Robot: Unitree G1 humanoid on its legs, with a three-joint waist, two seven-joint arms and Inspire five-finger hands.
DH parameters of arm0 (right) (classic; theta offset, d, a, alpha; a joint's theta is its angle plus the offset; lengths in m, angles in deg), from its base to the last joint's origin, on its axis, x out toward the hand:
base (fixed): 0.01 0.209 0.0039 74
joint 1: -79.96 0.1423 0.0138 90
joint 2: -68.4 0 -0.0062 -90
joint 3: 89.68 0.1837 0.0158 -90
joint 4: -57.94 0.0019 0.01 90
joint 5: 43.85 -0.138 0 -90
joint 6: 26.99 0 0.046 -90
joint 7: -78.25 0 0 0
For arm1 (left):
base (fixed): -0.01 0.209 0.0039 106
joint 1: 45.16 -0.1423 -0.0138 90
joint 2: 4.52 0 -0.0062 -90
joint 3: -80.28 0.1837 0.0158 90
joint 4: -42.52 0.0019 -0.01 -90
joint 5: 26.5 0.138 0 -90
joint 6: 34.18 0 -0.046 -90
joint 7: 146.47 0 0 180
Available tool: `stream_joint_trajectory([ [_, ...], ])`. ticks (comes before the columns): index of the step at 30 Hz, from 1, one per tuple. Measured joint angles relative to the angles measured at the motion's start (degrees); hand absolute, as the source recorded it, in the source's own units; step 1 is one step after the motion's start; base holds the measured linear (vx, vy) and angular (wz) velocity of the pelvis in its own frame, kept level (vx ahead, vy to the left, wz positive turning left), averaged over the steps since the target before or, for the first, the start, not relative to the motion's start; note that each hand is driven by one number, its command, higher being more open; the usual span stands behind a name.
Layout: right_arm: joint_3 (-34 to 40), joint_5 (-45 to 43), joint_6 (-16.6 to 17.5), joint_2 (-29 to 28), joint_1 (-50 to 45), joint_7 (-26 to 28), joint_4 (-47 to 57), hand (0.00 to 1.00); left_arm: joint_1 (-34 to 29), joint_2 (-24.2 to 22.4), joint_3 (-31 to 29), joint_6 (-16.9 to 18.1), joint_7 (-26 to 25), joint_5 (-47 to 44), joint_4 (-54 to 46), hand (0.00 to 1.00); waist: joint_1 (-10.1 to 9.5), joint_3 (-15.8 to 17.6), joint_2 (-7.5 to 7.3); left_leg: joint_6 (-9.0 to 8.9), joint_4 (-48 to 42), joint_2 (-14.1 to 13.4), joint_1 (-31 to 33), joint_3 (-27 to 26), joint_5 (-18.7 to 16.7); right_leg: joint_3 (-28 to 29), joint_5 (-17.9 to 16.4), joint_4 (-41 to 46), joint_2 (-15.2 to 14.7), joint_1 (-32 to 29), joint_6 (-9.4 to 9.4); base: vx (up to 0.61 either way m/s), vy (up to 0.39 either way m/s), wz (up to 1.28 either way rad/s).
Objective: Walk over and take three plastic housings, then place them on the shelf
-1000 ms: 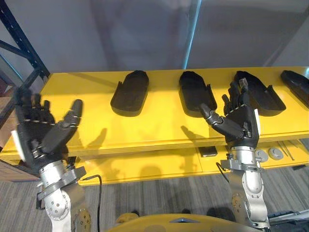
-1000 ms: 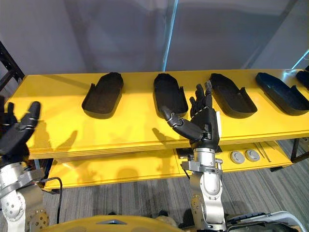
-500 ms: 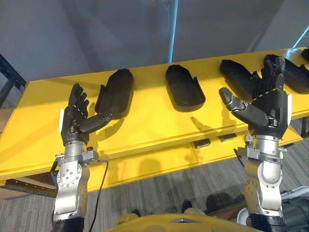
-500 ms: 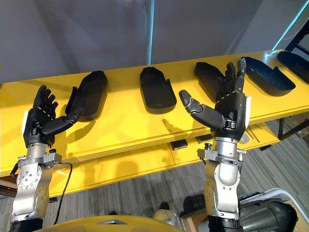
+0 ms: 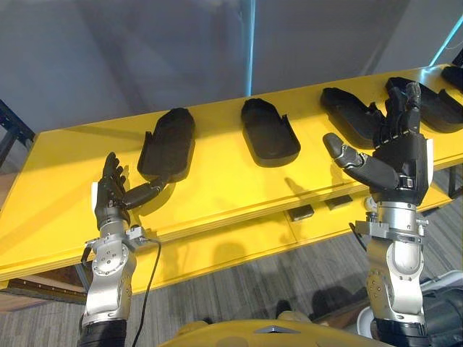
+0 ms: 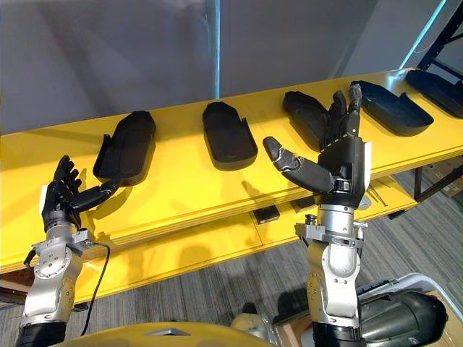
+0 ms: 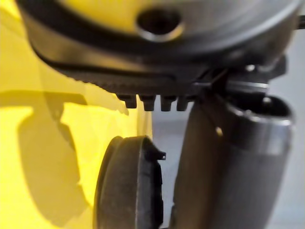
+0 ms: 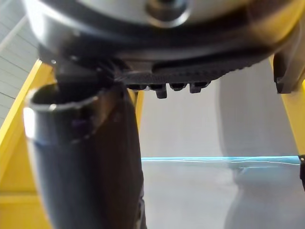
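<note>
— Where are the hands?
— The left hand (image 5: 110, 195) is low at the near left, fingers straight and spread, holding nothing. Its thumb points at the near end of the leftmost housing (image 5: 168, 143); whether it touches, I cannot tell. The right hand (image 5: 394, 155) is raised at the right, wide open and empty.
— Below them?
— Small dark blocks (image 5: 300, 212) lie on the lower shelf (image 5: 239, 253).
— And the housings?
— Black, in a row on the yellow top shelf (image 5: 224, 181): the leftmost, the middle housing (image 5: 269, 131), the third housing (image 5: 343, 112) behind the right hand, the fourth housing (image 5: 443, 107), and a fifth far right.
</note>
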State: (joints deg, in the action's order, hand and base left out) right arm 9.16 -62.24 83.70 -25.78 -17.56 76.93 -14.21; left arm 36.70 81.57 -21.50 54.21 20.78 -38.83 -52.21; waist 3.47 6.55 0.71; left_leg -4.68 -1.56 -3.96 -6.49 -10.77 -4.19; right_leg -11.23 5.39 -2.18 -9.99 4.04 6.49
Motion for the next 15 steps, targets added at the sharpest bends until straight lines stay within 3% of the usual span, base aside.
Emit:
stream_joint_trajectory([
  [7, -0.42, 0.0, -0.01, 0.01, -0.02, 0.4, 0.0, 1.0, 1.34, 0.01, 0.26, -2.34, 5.63, -2.54, 2.65, 1.0, 0.07, -0.02, 0.65, 0.42, -0.32, -0.14, 0.04, -0.57, -0.58, 0.48, -0.01, 0.0, 0.1, -0.19, -0.01, -0.01, 0.011, -0.04],
  [15, -0.4, -0.03, -0.01, 1.74, -0.06, 1.3, 0.0, 1.0, 2.85, 0.95, 0.27, -1.96, 9.49, -10.45, 4.82, 1.0, -0.08, -0.02, 1.02, -0.09, -0.45, -0.27, 0.07, -1.17, -0.64, 1.02, -0.01, 0.0, 0.16, -0.51, -0.02, 0.0, 0.006, -0.03],
])
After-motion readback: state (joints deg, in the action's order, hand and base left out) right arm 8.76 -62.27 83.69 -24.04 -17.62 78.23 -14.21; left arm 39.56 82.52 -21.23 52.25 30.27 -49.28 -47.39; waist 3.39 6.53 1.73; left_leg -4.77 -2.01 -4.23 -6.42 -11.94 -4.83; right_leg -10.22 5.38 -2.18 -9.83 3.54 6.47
